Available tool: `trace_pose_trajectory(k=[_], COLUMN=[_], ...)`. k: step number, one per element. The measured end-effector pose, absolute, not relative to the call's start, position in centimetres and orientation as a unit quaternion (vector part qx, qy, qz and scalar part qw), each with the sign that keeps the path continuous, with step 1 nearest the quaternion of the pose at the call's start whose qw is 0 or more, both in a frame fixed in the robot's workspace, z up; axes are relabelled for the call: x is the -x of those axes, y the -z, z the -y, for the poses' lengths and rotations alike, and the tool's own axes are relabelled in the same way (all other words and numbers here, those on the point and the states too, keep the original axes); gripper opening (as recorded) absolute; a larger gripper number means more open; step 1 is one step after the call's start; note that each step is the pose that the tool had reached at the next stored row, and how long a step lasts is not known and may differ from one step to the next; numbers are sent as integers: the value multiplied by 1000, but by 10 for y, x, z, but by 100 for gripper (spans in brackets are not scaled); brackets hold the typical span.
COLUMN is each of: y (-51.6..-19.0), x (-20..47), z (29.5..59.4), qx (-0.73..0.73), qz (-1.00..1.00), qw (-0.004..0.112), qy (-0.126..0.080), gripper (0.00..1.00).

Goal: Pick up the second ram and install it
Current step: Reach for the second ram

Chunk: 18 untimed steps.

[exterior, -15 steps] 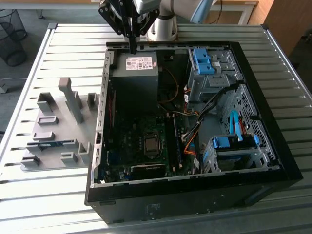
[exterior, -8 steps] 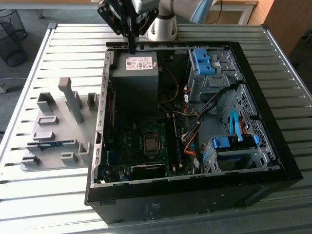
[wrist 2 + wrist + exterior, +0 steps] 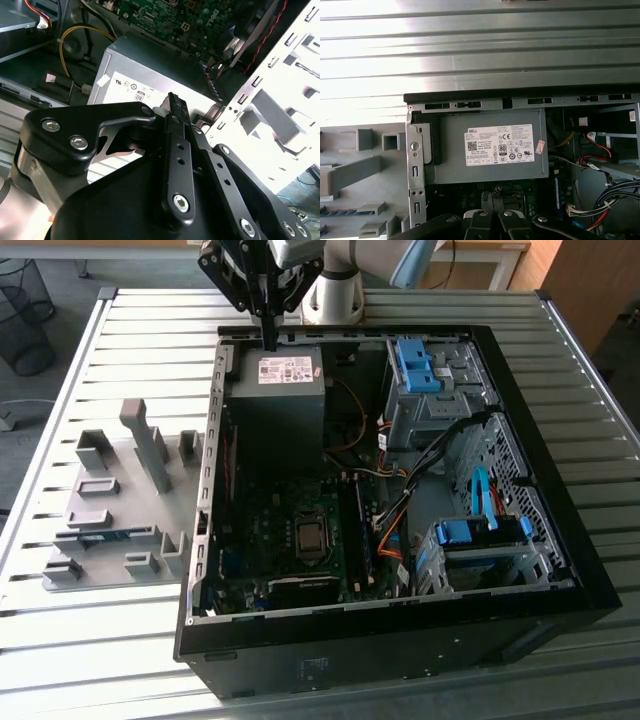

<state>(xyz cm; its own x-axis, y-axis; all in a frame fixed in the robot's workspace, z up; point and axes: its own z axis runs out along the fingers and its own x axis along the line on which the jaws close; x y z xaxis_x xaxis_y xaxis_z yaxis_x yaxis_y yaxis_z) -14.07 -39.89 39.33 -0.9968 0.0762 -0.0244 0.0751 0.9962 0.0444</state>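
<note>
— Where is the gripper point(image 3: 270, 342) hanging?
— It is hovering over the far edge of the case point(image 3: 400, 640) in the exterior view. It is just above the power supply point(image 3: 280, 400), with its tips pointing down.
— Is it gripping anything?
— No. In the second wrist view the fingers point(image 3: 177, 150) are pressing together, and nothing is sitting between them.
— And the ram point(image 3: 105, 537)?
— It is sitting in a slot of the grey holder point(image 3: 130, 510). The holder is resting on the table point(image 3: 100, 640), to the exterior view's left of the case. The ram is well apart from the gripper.
— What is the first wrist view showing?
— The power supply's labelled face is lying just beyond the gripper, inside the case wall.
</note>
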Motion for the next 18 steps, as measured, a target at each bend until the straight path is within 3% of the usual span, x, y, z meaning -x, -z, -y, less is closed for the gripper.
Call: trace_pose_trajectory(k=[18], y=[-393], x=[145], z=[399], qx=[-38], qz=[-999], qw=[13], qy=[-22], gripper=[10])
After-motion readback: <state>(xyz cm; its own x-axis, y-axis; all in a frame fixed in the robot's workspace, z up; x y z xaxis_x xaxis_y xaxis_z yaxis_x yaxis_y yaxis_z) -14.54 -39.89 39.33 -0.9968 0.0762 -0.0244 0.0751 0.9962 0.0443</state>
